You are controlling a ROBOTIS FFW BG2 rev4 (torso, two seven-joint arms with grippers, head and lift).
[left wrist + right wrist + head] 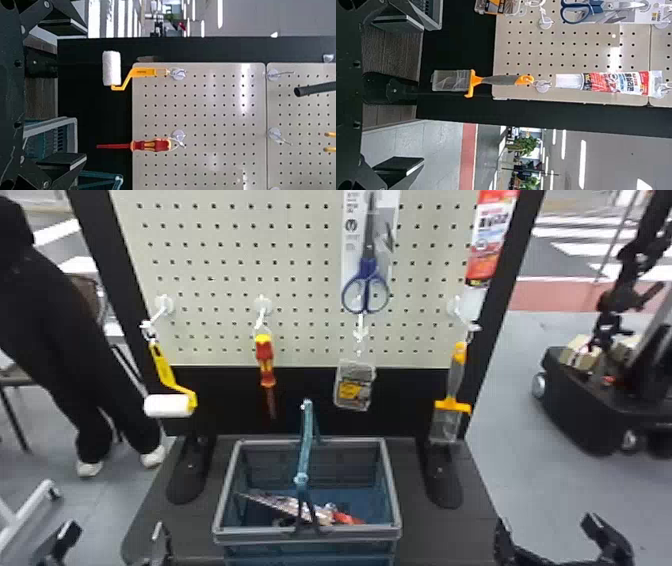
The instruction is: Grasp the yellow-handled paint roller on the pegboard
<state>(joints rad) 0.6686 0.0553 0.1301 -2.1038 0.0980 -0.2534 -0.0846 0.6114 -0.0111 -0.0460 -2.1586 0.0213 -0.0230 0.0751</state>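
Zero progress on yellow-handled paint roller [167, 376]: hangs untouched off L-most hook [162, 306] of pegboard [300, 255], white sleeve at bottom. Left gripper [115, 532] low, L of basket [310, 534], fingers [62, 537] spread wide, empty, well apart from roller. Right gripper [547, 535] parked low R, spread too. To do: whole approach, then close on handle. Both grippers cut by bottom edge; handle's hold on hook hard to read, prob. a loop.

Fuzzy white sleeve, glossy yellow plastic handle on paint roller [164, 371]; pegboard [225, 255] smooth.
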